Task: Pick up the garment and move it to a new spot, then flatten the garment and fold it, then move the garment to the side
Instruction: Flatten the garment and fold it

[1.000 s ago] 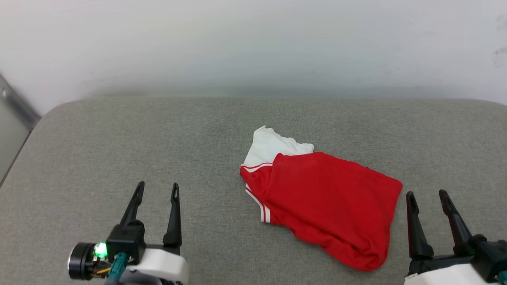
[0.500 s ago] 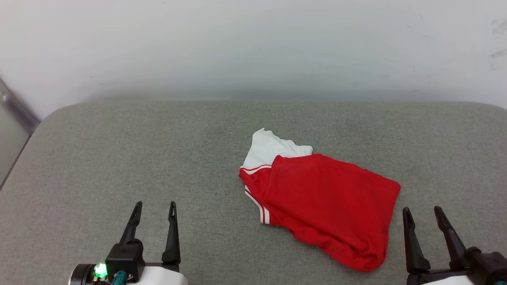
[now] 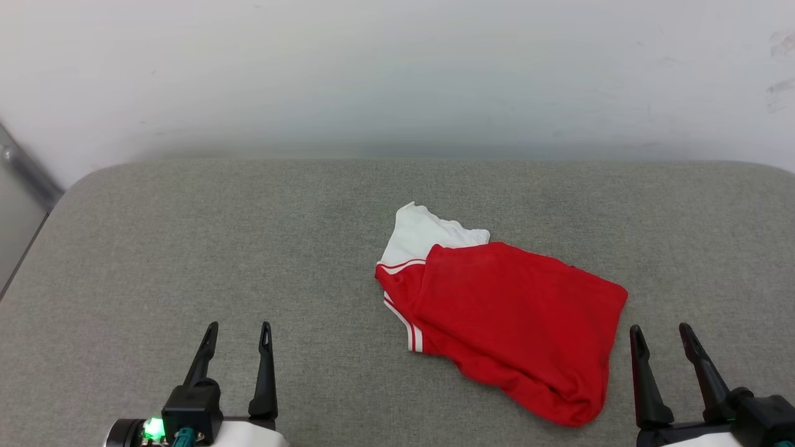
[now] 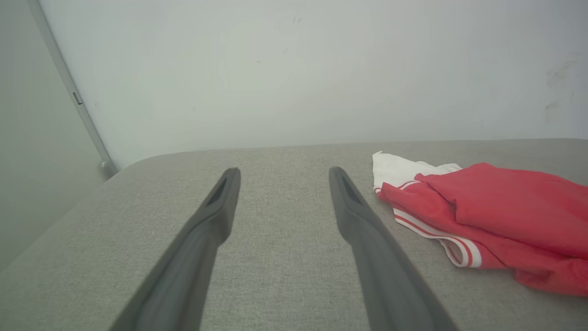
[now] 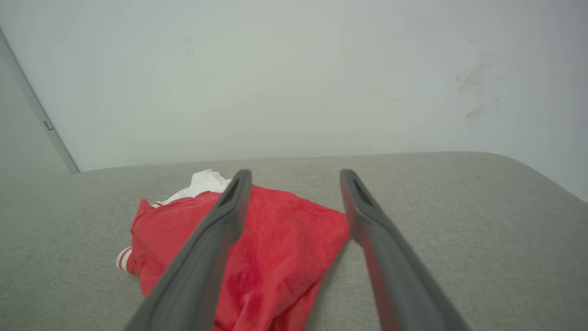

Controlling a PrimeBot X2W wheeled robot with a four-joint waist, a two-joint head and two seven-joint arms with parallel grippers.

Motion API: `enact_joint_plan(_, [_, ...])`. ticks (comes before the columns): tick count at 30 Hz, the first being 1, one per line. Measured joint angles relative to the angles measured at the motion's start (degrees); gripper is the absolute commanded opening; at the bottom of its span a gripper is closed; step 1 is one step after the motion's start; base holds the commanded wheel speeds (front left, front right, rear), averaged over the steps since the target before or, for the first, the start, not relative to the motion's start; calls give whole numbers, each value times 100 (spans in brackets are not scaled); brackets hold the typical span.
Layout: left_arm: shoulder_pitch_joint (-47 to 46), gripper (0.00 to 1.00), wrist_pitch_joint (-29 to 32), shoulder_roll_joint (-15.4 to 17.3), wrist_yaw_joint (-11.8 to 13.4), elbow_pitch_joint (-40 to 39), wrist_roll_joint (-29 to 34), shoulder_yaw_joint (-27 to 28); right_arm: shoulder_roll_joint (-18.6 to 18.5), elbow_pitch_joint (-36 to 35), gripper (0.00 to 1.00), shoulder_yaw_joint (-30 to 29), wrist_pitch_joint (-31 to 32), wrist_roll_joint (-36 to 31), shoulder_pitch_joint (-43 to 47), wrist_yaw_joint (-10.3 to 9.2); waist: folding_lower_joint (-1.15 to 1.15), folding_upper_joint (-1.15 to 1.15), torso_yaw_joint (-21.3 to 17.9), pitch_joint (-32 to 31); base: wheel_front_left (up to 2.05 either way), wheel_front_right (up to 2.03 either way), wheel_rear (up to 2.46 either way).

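Red cloth, the garment lies in a loosely folded bundle on the grey padded surface, with a white sleeve poking out at its far left corner. Just beside the garment's right end hangs the right gripper, fingers spread and empty, not touching it. Well off to the garment's left, the left gripper is likewise spread and holds nothing. Beyond the garment rises a pale wall.

Red garment, folded, right of centre
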Motion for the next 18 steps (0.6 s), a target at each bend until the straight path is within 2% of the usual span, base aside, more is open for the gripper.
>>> enact_joint_plan(9, [-127,100,0,-74,-181,200,33,175,0,-18,100,-10,0,-30,-3,0,0,0,10,35,0,0,0])
enact_joint_plan(18, [-1823,100,0,178,-654,605,102,213,1,-107,100,34,-1,-87,-137,0,1,0,-33,272,0,0,0])
